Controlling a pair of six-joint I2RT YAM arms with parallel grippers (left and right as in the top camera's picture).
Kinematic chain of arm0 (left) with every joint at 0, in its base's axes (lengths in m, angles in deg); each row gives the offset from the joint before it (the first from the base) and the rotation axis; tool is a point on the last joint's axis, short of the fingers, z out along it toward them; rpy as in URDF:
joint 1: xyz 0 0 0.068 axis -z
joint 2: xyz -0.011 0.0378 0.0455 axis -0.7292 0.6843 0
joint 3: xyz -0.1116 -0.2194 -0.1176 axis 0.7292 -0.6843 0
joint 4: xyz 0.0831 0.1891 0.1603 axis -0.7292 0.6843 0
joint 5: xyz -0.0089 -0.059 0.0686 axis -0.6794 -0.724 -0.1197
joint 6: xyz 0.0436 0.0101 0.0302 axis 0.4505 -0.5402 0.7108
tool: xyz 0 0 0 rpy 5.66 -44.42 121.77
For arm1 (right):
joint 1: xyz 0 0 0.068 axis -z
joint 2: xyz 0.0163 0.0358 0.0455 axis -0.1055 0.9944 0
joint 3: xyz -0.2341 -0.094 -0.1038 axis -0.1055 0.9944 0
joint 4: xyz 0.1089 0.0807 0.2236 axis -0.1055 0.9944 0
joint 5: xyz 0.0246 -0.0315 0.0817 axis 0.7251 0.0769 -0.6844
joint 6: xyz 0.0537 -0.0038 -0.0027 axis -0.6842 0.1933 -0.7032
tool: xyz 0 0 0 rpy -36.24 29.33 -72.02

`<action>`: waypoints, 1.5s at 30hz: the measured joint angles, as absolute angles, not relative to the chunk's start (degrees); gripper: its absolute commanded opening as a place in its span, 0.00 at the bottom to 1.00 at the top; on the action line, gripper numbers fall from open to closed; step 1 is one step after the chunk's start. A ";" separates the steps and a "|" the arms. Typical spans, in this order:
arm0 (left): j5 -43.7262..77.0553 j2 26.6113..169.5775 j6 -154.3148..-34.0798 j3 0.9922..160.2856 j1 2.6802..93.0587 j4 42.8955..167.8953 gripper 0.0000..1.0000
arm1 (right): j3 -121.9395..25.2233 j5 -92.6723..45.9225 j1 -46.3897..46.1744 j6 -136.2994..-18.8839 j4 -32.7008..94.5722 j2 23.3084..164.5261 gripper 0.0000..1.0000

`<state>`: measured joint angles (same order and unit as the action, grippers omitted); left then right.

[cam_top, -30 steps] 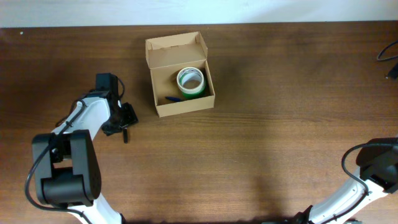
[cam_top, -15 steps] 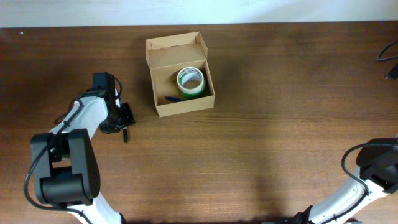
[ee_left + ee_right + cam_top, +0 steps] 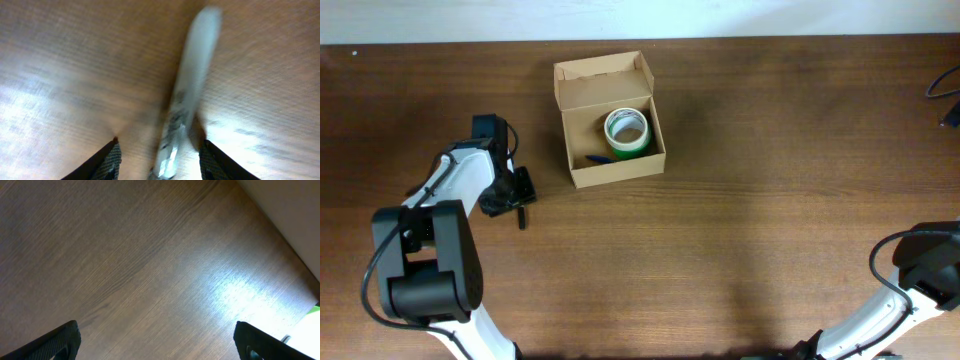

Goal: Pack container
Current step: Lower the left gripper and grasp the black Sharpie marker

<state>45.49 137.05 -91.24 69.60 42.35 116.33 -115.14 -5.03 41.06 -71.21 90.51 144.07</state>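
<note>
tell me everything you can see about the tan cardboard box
The small tan cardboard box is plain and rectangular. It stands open on the dark brown wooden table, toward the far side, turned slightly askew. Its hinged lid flap stands up at the far edge, with small side tabs. Inside, a green roll of tape lies flat toward the right, and a thin blue thing lies near the front wall. Nothing else touches it.

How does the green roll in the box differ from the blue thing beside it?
The green roll is a round ring with a pale core; the blue thing is thin and straight, perhaps a pen. The green roll is far bulkier than the blue thing. In the overhead view the green roll sits by the right wall, the blue thing lower left. Both lie inside the open container.
</note>
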 measured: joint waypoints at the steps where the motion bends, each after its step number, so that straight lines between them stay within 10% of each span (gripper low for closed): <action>1: 45.80 137.16 -91.43 69.82 42.37 117.03 0.52 | -115.14 -5.03 41.06 -71.21 90.51 144.07 0.99; 45: 49.21 145.12 -81.90 81.78 43.01 125.45 0.39 | -115.14 -5.03 41.06 -71.19 90.51 144.07 0.99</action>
